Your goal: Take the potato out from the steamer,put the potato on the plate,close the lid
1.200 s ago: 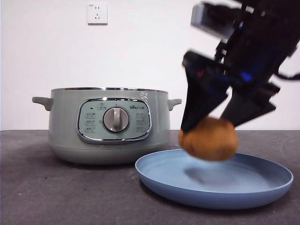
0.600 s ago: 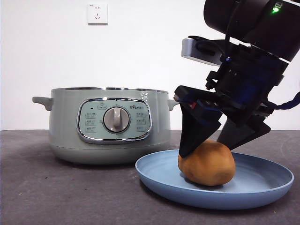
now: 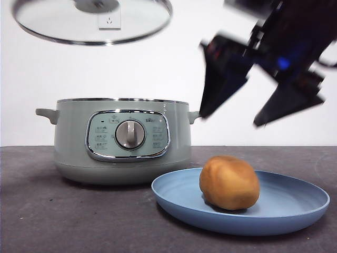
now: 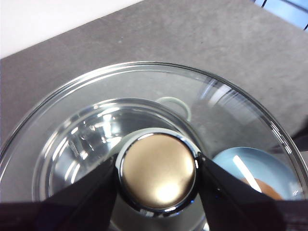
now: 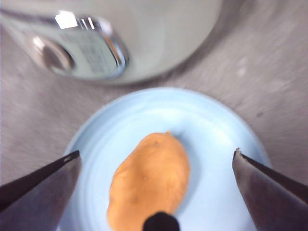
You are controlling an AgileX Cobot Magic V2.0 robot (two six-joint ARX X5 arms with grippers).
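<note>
- The lumpy orange-brown potato (image 3: 229, 182) lies on the shallow light-blue plate (image 3: 295, 219), directly below your right gripper (image 3: 260, 100), whose jaws gape wide and empty.
- Farther back, your left gripper (image 4: 156, 175) pinches the knob of the domed glass lid (image 3: 92, 21) above the sage-green steamer (image 3: 121, 139); lowered off-centre, it could catch the rim and tip.

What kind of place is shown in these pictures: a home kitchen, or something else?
Probably a lab or test bench, not a home kitchen: a bare dark table against a plain white wall with one socket, and only a steamer and a plate.
</note>
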